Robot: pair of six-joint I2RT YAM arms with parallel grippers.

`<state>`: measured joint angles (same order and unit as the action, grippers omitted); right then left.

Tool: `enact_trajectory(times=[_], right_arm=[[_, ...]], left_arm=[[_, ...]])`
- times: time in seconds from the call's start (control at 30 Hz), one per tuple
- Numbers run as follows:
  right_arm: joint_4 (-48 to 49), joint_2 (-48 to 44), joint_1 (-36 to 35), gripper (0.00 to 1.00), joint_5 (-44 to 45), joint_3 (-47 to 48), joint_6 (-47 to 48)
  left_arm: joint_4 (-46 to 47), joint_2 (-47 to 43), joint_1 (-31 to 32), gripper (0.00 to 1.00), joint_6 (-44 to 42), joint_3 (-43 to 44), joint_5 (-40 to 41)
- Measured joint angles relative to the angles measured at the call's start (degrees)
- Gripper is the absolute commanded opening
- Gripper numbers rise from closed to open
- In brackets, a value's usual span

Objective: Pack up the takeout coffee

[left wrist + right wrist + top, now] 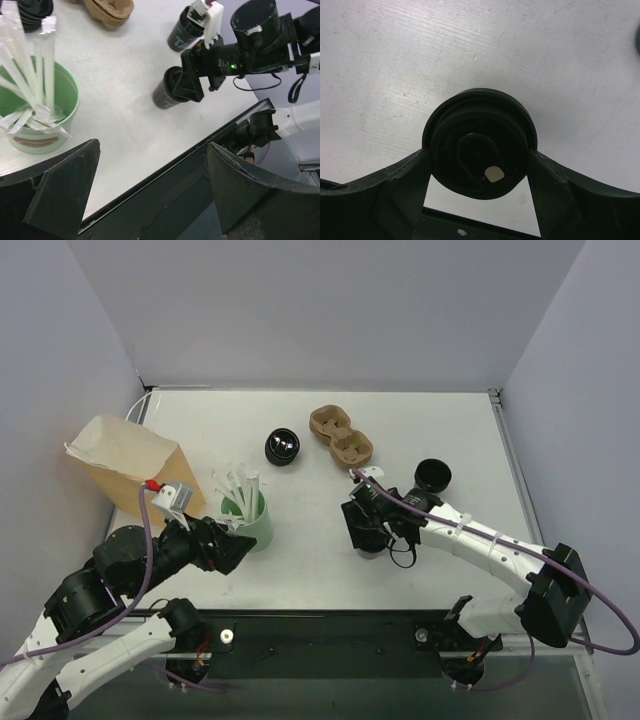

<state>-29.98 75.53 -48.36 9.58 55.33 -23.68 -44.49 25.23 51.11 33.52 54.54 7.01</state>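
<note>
a tan paper bag (120, 465) stands at the left edge of the desk (300, 570). the left arm's fingers (65, 190) are spread wide with nothing between them, beside a green cup (258, 527) full of white straws (235, 485). farther back sit a stack of black lids (283, 447) and a cardboard carrier (340, 435). right of centre, the right arm's fingers (400, 180) grip the lidded coffee cup (480, 142), which stands on the desk. another black cup (432, 475) is near, farther right.
</note>
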Motion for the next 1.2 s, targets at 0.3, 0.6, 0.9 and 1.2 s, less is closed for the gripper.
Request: enact_trajectory(times=[0.3,0.6,0.9,1.2], right_arm=[[-6.4,-9.73,9.14,0.71,2.71,-6.29,-6.58],[-15.61,-20.15,21.46,0.72,8.41,-11.15,-17.07],[-16.92,-19.02,34.93,0.77,10.88,-10.84,-17.62],[-16.59,-20.5,37.99,0.87,9.05,-10.67,-13.27]], left_arm=[[-6.01,3.98,-0.11,0.97,-0.11,6.05,5.77],[-14.43,10.67,-0.11,0.94,-3.17,14.88,16.9],[-20.22,25.9,-1.2,0.95,-7.85,23.85,36.61],[-18.51,37.16,-22.53,0.93,-18.49,30.25,33.83]])
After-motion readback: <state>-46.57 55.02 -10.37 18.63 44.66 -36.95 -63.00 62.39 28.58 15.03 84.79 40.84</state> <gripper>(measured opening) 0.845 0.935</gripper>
